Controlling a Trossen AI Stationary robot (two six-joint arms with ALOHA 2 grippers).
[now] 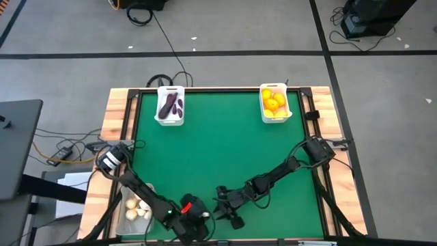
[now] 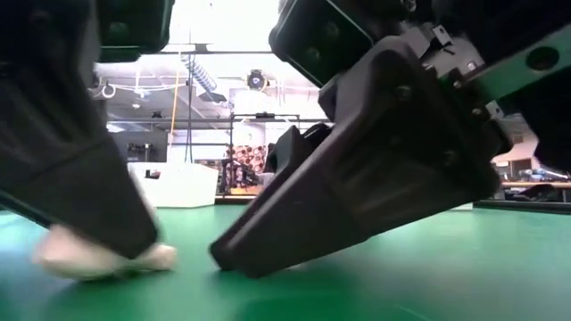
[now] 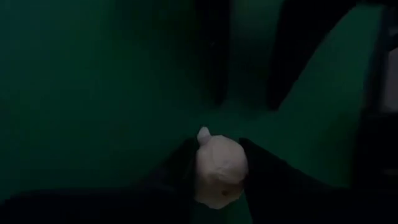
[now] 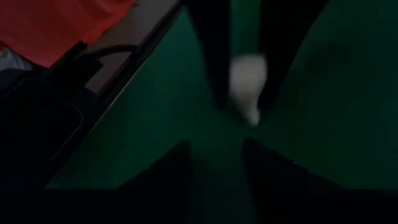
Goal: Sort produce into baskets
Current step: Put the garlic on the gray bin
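Observation:
A whitish garlic bulb [image 3: 219, 171] sits between the two fingers of my left gripper [image 1: 196, 217], near the table's front edge; it also shows in the low view [image 2: 98, 254]. My right gripper [image 1: 230, 210] hangs just to the right of it, open and empty, its fingers [image 4: 174, 174] pointing at the bulb [image 4: 247, 84]. A white basket [image 1: 171, 106] at the far left holds dark purple eggplants. A white basket [image 1: 274, 102] at the far right holds yellow and orange citrus. A clear basket [image 1: 133, 208] at the front left holds garlic bulbs. My left gripper pinches the garlic bulb by its two opposite sides [image 3: 202, 174] between its two fingers, which come down from above. The bulb's pointed tip [image 3: 203, 133] sticks out beyond the fingers. In the low view the bulb's underside [image 2: 107, 267] is just above the green mat.
The green mat [image 1: 225, 143] lies bare between the far baskets and the grippers. Wooden rails [image 1: 116, 109] frame the table. The two grippers stand close together at the front edge. Cables and a dark case [image 4: 37, 118] lie beyond the table's edge.

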